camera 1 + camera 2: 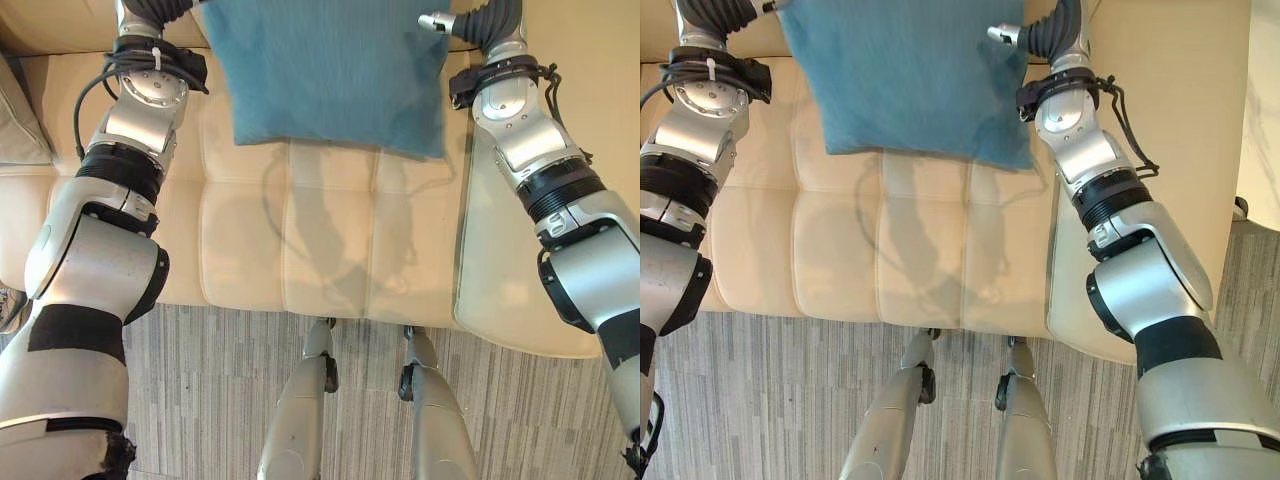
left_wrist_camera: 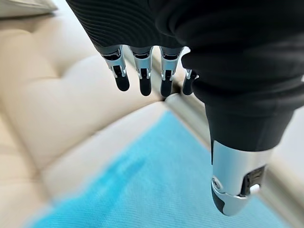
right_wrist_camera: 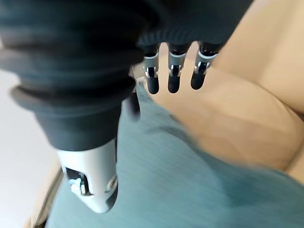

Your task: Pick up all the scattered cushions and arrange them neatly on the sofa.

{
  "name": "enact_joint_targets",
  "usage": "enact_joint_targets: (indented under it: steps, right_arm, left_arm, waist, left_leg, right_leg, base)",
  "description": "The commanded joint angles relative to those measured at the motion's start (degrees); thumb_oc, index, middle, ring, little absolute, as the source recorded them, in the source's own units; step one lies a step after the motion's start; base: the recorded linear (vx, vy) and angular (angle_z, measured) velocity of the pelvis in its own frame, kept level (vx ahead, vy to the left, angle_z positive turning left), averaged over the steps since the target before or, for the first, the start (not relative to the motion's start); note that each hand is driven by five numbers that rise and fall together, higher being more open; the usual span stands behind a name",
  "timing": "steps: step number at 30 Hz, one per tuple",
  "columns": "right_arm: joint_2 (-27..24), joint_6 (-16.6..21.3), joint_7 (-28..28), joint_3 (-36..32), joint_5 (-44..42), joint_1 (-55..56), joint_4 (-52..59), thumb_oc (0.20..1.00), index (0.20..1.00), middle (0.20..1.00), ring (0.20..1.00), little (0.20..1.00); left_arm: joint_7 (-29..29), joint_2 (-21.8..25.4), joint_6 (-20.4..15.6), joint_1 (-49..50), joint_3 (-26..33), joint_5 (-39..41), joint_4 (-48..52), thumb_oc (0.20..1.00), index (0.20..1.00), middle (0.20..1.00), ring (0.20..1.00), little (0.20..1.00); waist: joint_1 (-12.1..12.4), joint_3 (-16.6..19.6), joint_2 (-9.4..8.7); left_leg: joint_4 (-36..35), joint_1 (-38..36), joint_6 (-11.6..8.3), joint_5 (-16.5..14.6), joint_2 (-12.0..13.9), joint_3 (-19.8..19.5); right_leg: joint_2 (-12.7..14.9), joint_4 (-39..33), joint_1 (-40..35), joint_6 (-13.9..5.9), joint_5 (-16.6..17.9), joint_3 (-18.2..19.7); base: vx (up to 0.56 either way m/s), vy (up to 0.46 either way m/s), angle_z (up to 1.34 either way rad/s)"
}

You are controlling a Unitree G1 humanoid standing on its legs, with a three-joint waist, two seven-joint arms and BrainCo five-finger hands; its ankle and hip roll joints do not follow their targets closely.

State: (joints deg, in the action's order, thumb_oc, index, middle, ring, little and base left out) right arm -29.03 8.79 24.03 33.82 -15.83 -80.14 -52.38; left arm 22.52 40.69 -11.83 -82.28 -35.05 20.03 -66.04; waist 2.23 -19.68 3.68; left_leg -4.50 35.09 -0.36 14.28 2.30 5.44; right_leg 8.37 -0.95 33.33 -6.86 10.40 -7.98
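Observation:
A blue cushion [image 1: 330,70] rests at the back of the cream sofa seat [image 1: 300,250], its top edge cut off by the view. My left hand [image 2: 145,80] hovers over the cushion's [image 2: 166,190] left side with straight fingers, open, holding nothing. At the cushion's right corner my right hand [image 1: 470,20] is open too. Its fingers [image 3: 172,78] are straight above the blue cloth [image 3: 166,180], and its thumb stays apart from them. I cannot tell whether either hand touches the cushion.
A beige cushion [image 1: 20,120] lies at the sofa's left edge. A pale flat section forms the sofa's right end. Grey striped carpet [image 1: 220,380] runs along the sofa's front edge.

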Motion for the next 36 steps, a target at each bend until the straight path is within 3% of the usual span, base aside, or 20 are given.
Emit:
enact_joint_targets:
  steps: [1,7,8,11,12,13,15,18,20,21,22,25,31,32,35,36]
  right_arm:
    - [-0.7,2.1,-1.0,-0.4,-1.1,-3.5,1.0,1.0,1.0,1.0,1.0,1.0]
    - [-3.4,2.2,-0.6,-3.2,1.8,3.5,7.4,1.0,1.0,1.0,1.0,1.0]
    - [-5.5,2.4,-0.2,-5.3,3.0,6.2,12.0,1.0,1.0,1.0,1.0,1.0]
    - [-8.0,2.4,-0.9,-8.1,4.2,11.0,19.0,1.0,1.0,1.0,1.0,1.0]
    - [-10.2,3.0,-2.7,-12.2,4.9,17.9,26.9,1.0,1.0,1.0,1.0,1.0]
    - [-10.2,2.8,-2.7,-12.2,5.0,18.3,27.3,1.0,1.0,1.0,1.0,1.0]
    - [-11.9,3.7,-6.2,-18.2,6.0,29.9,37.0,1.0,1.0,1.0,1.0,1.0]
    - [-12.4,3.8,-13.3,-26.2,7.6,52.0,48.2,1.0,1.0,1.0,1.0,1.0]
    - [-11.8,3.8,-14.9,-28.0,8.0,57.6,49.3,1.0,1.0,1.0,1.0,1.0]
    - [-9.9,3.2,-18.3,-30.3,8.6,66.8,50.9,1.0,1.0,1.0,1.0,1.0]
    - [-9.9,3.2,-18.4,-30.4,8.6,66.9,51.1,1.0,1.0,1.0,1.0,1.0]
    - [-4.0,1.3,-25.9,-31.9,8.3,83.1,46.7,1.0,1.0,1.0,1.0,1.0]
    - [2.5,-0.9,-28.5,-29.9,13.0,91.1,32.3,1.0,1.0,1.0,1.0,1.0]
    - [4.8,-1.3,-27.8,-29.0,14.5,92.0,27.1,1.0,1.0,1.0,1.0,1.0]
    - [6.5,-1.6,-26.3,-28.2,15.5,91.8,22.7,1.0,1.0,1.0,1.0,1.0]
    - [6.5,-1.6,-26.3,-28.2,15.5,91.8,22.6,1.0,1.0,1.0,1.0,1.0]
  left_arm:
    - [0.0,5.9,0.4,-3.7,0.8,-2.8,-3.0,1.0,1.0,1.0,1.0,1.0]
    - [2.2,8.5,-1.1,5.4,6.1,-4.4,6.1,1.0,1.0,1.0,1.0,1.0]
    - [3.0,9.5,-2.9,9.8,8.7,-4.2,14.2,1.0,1.0,1.0,1.0,1.0]
    - [2.9,10.6,-4.4,16.5,12.4,-4.7,23.6,1.0,1.0,1.0,1.0,1.0]
    - [1.7,10.7,-6.5,25.8,18.3,-3.3,32.8,1.0,1.0,1.0,1.0,1.0]
    - [1.7,10.7,-6.3,26.6,18.8,-3.5,33.3,1.0,1.0,1.0,1.0,1.0]
    - [-1.0,9.7,-7.2,39.4,25.6,-2.9,42.8,1.0,1.0,1.0,1.0,1.0]
    - [-9.3,3.3,-5.7,59.2,32.8,0.2,49.6,1.0,1.0,1.0,1.0,1.0]
    - [-11.1,1.4,-4.7,63.5,33.8,0.0,49.2,1.0,1.0,1.0,1.0,1.0]
    - [-13.8,-2.1,-3.1,71.2,35.8,-0.1,48.9,1.0,1.0,1.0,1.0,1.0]
    - [-13.8,-2.1,-3.0,71.3,35.9,-0.1,49.0,1.0,1.0,1.0,1.0,1.0]
    - [-19.3,-8.5,0.3,85.8,39.0,-2.3,44.4,1.0,1.0,1.0,1.0,1.0]
    - [-21.8,-15.7,3.4,94.9,39.3,-7.7,33.1,1.0,1.0,1.0,1.0,1.0]
    - [-21.9,-18.0,3.9,96.2,38.2,-9.6,28.4,1.0,1.0,1.0,1.0,1.0]
    - [-21.0,-19.0,3.8,96.4,37.2,-10.8,24.7,1.0,1.0,1.0,1.0,1.0]
    - [-21.0,-19.0,3.8,96.4,37.2,-10.8,24.7,1.0,1.0,1.0,1.0,1.0]
  waist:
    - [1.2,-3.4,-2.2]
    - [0.8,-4.5,-2.7]
    - [1.0,-4.4,-2.89]
    - [0.9,-4.0,-2.87]
    - [1.1,-3.3,-3.11]
    - [1.0,-3.2,-3.02]
    - [1.0,-2.1,-3.41]
    - [-0.3,0.9,-4.64]
    - [-0.8,1.8,-5.18]
    - [-1.7,3.4,-5.83]
    - [-1.7,3.5,-5.84]
    - [-3.6,6.9,-6.87]
    - [-4.8,11.0,-7.6]
    - [-5.3,12.1,-8.09]
    - [-6.5,11.5,-8.87]
    - [-6.3,11.5,-8.9]
  left_leg:
    - [-0.5,-0.5,-6.17,-4.1,-0.7,-0.3]
    - [-0.5,-0.8,-6.63,-4.0,-0.4,0.2]
    - [-0.5,-1.4,-6.76,-4.3,-0.5,0.3]
    - [-0.5,-2.9,-6.82,-4.6,-0.6,0.4]
    - [-0.5,-5.1,-6.79,-5.4,-0.5,0.6]
    - [-0.5,-5.3,-6.8,-5.4,-0.5,0.6]
    - [-0.5,-8.2,-6.65,-6.3,-0.5,0.6]
    - [-0.5,-14.8,-6.01,-8.1,-0.1,1.3]
    - [-0.5,-16.6,-5.79,-8.4,-0.1,1.5]
    - [-0.5,-19.7,-5.34,-9.4,0.1,1.8]
    - [-0.5,-19.6,-5.31,-9.2,0.0,1.8]
    - [0.3,-25.5,-3.96,-11.4,-0.1,2.6]
    - [1.3,-31.4,-2.85,-14.3,-0.1,4.5]
    - [1.2,-33.0,-2.44,-15.0,-0.5,5.3]
    - [0.5,-34.7,-1.91,-15.2,-0.8,7.5]
    - [0.4,-34.8,-1.91,-15.2,-0.8,7.7]
  right_leg:
    - [2.6,3.2,4.5,-4.23,-2.3,1.1]
    - [2.4,2.7,4.2,-4.25,-2.0,1.0]
    - [2.5,2.4,3.4,-4.27,-2.1,0.8]
    - [2.4,2.1,1.8,-4.28,-2.2,0.6]
    - [2.4,1.9,-0.4,-4.21,-2.6,0.4]
    - [2.4,1.9,-0.6,-4.22,-2.6,0.4]
    - [2.5,1.8,-3.6,-4.09,-3.2,0.0]
    - [3.2,1.5,-10.6,-4.01,-4.5,-0.9]
    - [3.2,1.4,-12.6,-3.99,-4.6,-1.2]
    - [3.3,1.4,-16.0,-3.96,-5.4,-1.5]
    - [3.3,1.2,-16.0,-3.95,-5.2,-1.5]
    - [2.8,1.1,-21.2,-4.27,-5.9,-1.5]
    - [2.4,0.5,-25.3,-4.66,-5.6,0.6]
    - [2.2,-0.3,-25.8,-4.99,-4.5,1.9]
    - [1.9,-0.4,-24.4,-6.63,0.1,4.6]
    - [1.9,-0.4,-24.3,-6.65,0.1,4.7]
  base:
    - [-0.04,0.009,-0.03]
    - [-0.05,0.009,-0.02]
    - [-0.04,-0.003,0.01]
    - [-0.02,0.005,0.02]
    - [0.0,0.0,0.0]
    - [0.0,0.0,0.0]
    - [0.05,0.001,-0.03]
    - [0.1,-0.005,0.02]
    - [0.09,0.005,0.03]
    - [0.07,0.006,-0.1]
    - [0.11,0.004,-0.14]
    - [0.07,0.046,-0.06]
    - [0.04,0.081,-0.28]
    - [-0.05,0.135,-0.34]
    - [-0.13,0.077,-0.45]
    - [-0.18,0.006,-0.47]
